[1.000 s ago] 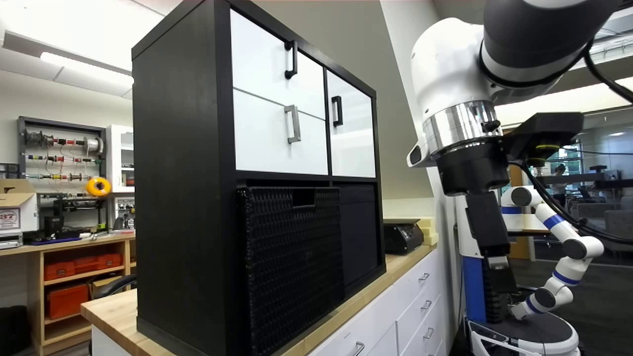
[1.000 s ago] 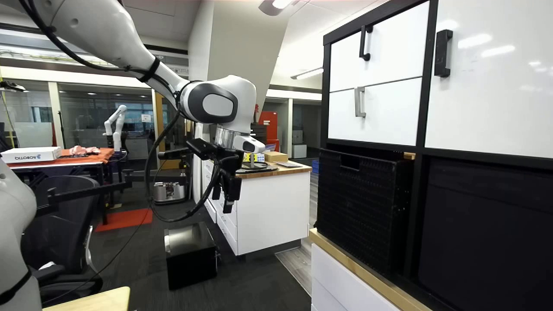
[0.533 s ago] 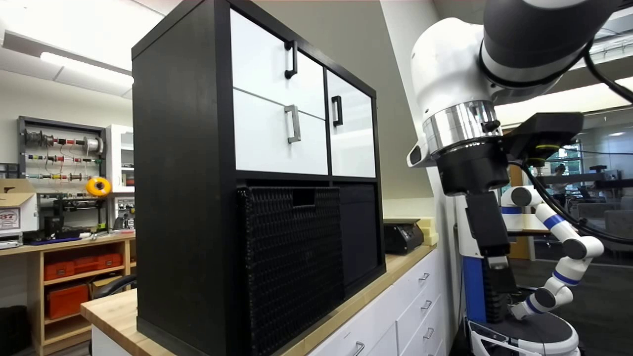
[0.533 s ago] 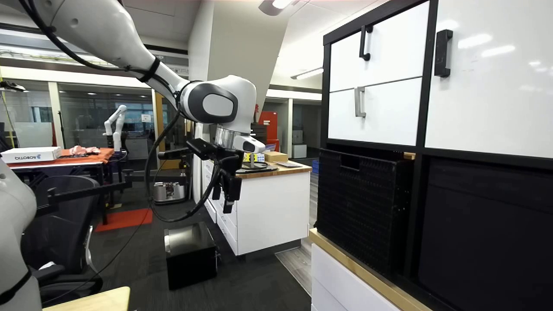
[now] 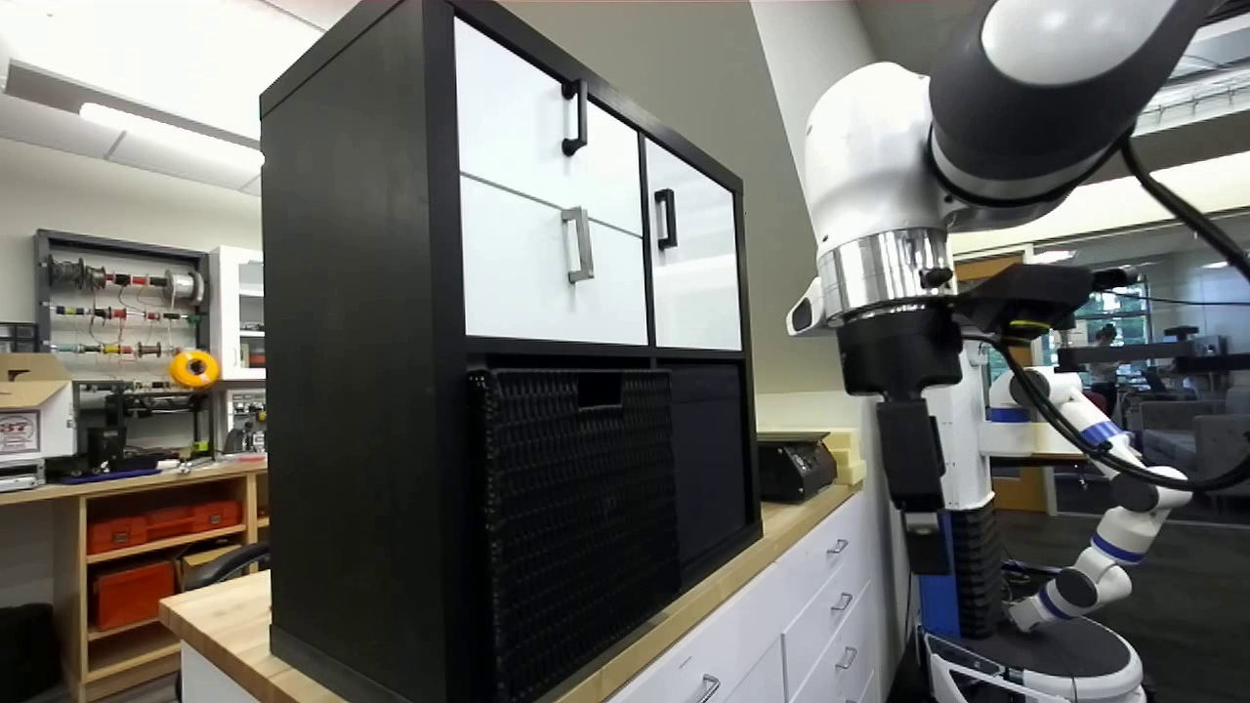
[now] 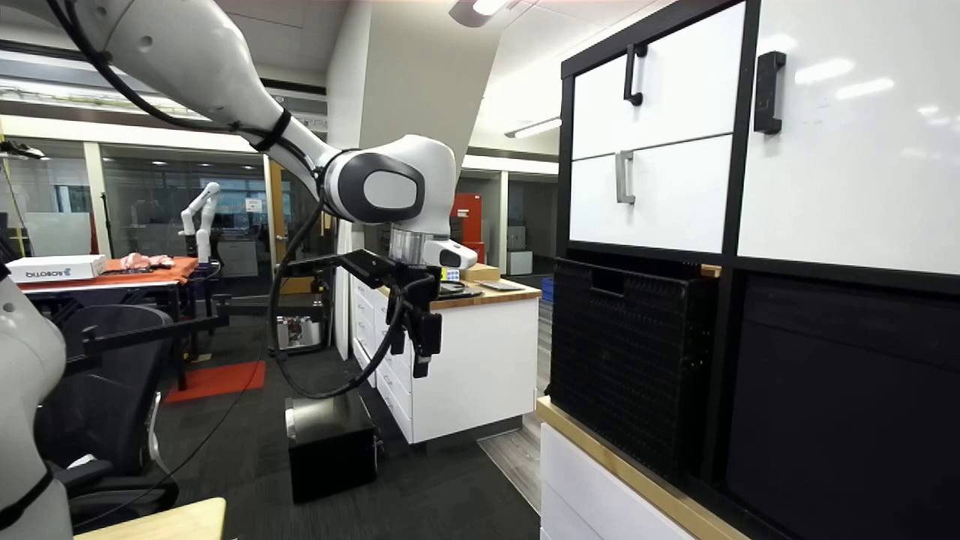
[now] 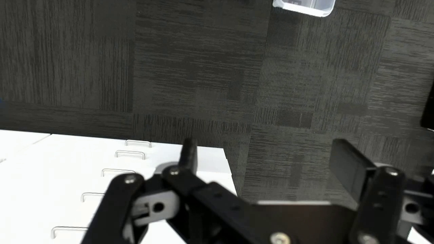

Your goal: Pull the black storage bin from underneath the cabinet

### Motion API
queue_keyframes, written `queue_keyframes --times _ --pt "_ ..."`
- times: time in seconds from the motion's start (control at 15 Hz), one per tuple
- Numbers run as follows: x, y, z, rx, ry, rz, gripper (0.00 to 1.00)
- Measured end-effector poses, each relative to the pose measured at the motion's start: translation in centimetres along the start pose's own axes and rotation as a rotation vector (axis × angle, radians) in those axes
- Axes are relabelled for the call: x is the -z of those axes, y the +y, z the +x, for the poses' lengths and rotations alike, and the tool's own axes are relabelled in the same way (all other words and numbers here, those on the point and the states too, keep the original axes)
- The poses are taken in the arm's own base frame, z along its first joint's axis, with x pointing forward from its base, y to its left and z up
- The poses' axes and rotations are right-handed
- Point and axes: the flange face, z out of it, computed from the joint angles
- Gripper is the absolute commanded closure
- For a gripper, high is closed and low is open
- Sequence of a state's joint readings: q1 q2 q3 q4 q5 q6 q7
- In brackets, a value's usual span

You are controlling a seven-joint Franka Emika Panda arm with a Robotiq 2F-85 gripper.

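The black storage bin point(image 5: 586, 527) sits in a lower compartment of the black cabinet point(image 5: 352, 342) and sticks out a little past its front. In an exterior view the bin point(image 6: 619, 367) shows its front, a rectangular hand hole near the top and part of one side. White drawer fronts of the cabinet point(image 6: 652, 202) are above it. My gripper point(image 5: 926, 552) hangs with fingers down, well apart from the bin and cabinet. It also shows in an exterior view point(image 6: 409, 360). In the wrist view the gripper point(image 7: 264, 149) is open with floor and the corner of a white drawer unit seen between its fingers; bin and cabinet are out of that view.
The cabinet stands on a wood-topped counter with white drawers point(image 5: 762, 625). A black device point(image 5: 796, 467) is beside it. A white drawer unit point(image 6: 472, 360), a black box point(image 6: 334, 457) and an office chair point(image 6: 105, 390) stand around the arm. A clear container point(image 7: 307, 6) is on the floor.
Within the last half second, the arm and gripper have moved closer to the cabinet and slightly down. The gripper hangs more upright. The bin and cabinet have not moved.
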State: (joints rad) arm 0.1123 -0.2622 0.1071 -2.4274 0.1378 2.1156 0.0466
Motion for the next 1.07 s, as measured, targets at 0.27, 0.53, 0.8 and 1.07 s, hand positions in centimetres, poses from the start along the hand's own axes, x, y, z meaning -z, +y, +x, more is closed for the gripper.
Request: queue_keyframes --times 0.27,0.53,0.8,1.07 --pt "0.1 1.8 2.4 0.037 0.078 -0.035 0.0" --pt "1.3 2.7 5.2 0.123 0.157 -0.079 0.0" --pt "3.8 2.8 8.0 0.231 0.242 -0.103 0.0" --pt "6.5 2.4 10.0 0.376 0.332 -0.14 0.0"
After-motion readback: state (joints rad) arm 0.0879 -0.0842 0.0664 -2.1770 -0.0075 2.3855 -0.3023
